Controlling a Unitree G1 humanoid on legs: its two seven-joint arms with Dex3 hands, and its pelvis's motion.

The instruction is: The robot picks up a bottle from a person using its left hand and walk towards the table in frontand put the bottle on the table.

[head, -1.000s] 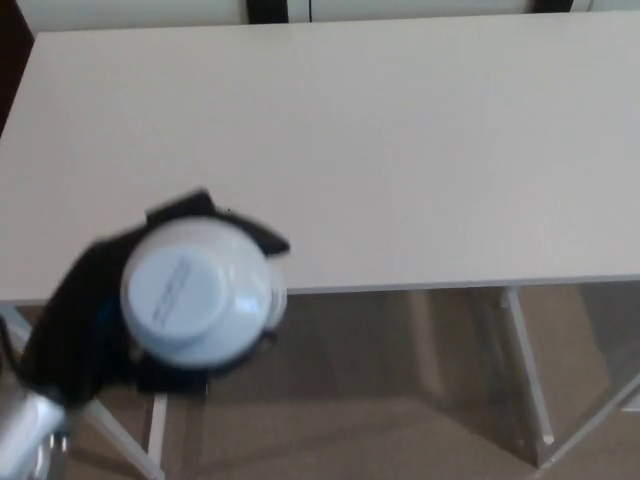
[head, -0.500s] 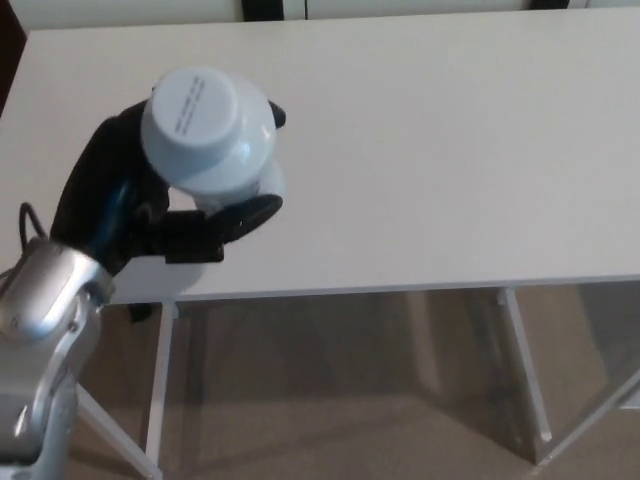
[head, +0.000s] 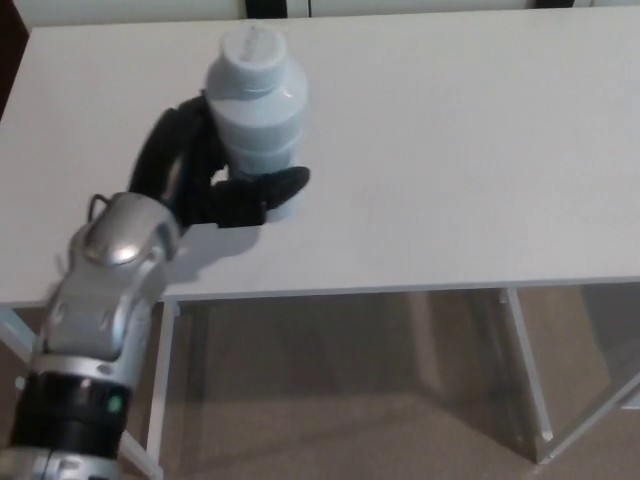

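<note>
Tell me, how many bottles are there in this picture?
1. The pale blue plastic bottle is at the left part of the white table, held in the robot's black left hand. Nothing in view could hide another.

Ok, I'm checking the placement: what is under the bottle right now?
The white table lies beneath the bottle, which the left hand grips. Whether the base touches it is hidden.

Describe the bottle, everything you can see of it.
The bottle is pale bluish white, apparently plastic, with a wide ribbed body and a closed round cap. It stands roughly upright over the left part of the table. The black left hand is wrapped around its lower body. Whether its base touches the tabletop is unclear.
</note>
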